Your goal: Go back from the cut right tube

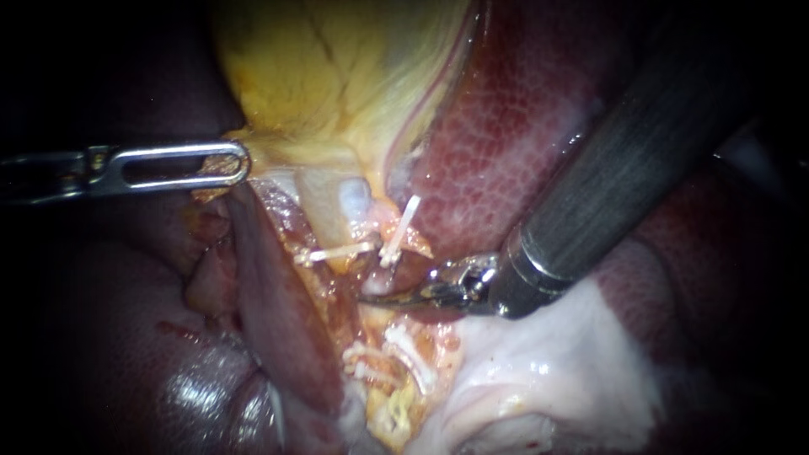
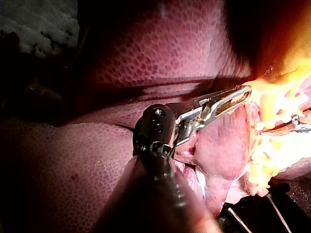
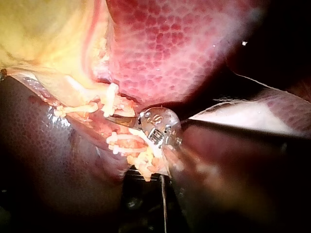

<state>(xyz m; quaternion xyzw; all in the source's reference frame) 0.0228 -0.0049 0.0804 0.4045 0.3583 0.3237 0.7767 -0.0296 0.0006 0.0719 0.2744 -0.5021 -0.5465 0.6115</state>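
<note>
**Endoscope view.** L instrument point(image 1: 229, 164) entered from 9 o'clock, jaws clamped on gallbladder point(image 1: 337, 76) neck. R instrument point(image 1: 375, 296) entered from 2 o'clock, jaws lying together, holding nothing. Its tip lay just at 6 o'clock of cut right tube point(image 1: 377, 278), w/ clip point(image 1: 402, 226) at tube's 1 o'clock.

The left instrument point(image 1: 243, 165) is bright, silvery metal. Its jaws are long and narrow with a rounded end and a long slot through the middle, so each reads as a slim loop; the inner face is finely toothed. Behind them sits a small hinge pin, then a dark, rounded wrist block dotted with tiny round screw heads. The right instrument point(image 1: 371, 295) has a thick, dark grey shaft with fine lengthwise streaks, ending in a ringed collar. Beyond that comes a shiny, domed steel wrist bearing small engraved marks, then slender, slightly curved, dark jaws.
</note>
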